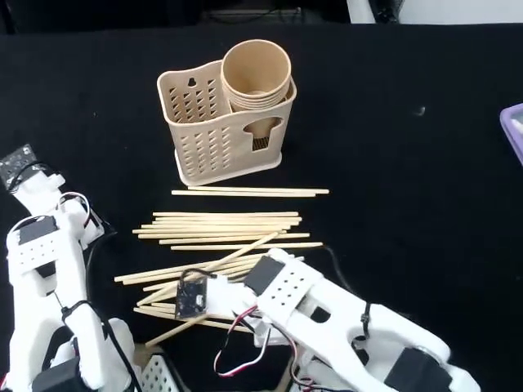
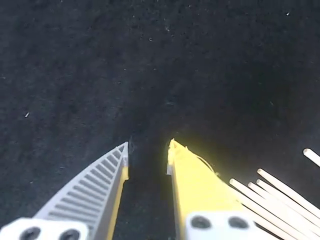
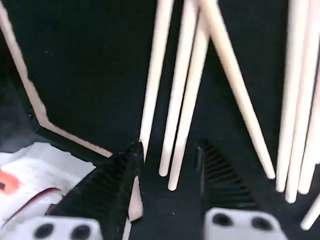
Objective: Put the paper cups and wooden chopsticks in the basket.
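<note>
Near the table's front edge, your right gripper hangs spread over the loose chopsticks, a few ends between its jaws. You're on the chopstick pickup, so closing on one likely comes next. Your left gripper sits spread over bare table. One basket toward the back edge holds about five nested paper cups; roughly twenty chopsticks lie loose
</note>
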Controlling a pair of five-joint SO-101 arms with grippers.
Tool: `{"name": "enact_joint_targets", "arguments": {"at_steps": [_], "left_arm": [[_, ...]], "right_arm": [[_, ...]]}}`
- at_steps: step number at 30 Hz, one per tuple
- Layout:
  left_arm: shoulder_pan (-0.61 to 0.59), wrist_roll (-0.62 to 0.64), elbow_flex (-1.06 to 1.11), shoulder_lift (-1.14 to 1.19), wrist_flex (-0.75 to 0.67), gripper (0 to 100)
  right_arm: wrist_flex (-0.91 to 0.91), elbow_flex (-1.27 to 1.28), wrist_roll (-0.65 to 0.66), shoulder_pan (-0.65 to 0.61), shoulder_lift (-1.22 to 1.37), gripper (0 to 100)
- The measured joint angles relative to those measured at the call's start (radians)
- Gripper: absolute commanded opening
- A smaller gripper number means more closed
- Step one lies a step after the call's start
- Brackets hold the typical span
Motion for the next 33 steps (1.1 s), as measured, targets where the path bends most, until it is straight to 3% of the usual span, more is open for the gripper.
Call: {"name": "enact_joint_targets", "arguments": {"at_steps": [4,12,20,24,33], "left_arm": [[-0.005,0.000,0.000,0.000,0.000,13],[-0.005,0.000,0.000,0.000,0.000,13],[-0.005,0.000,0.000,0.000,0.000,13],[-0.005,0.000,0.000,0.000,0.000,13],[-0.005,0.000,0.000,0.000,0.000,13]], "right_arm": [[-0.064,0.021,0.055,0.044,0.031,17.0],[-0.190,0.074,0.244,0.255,0.052,1.1],[-0.196,0.077,0.279,0.420,0.058,1.0],[-0.112,-0.009,0.319,0.543,0.083,1.0],[0.077,-0.206,0.546,0.875,0.083,1.0]]}}
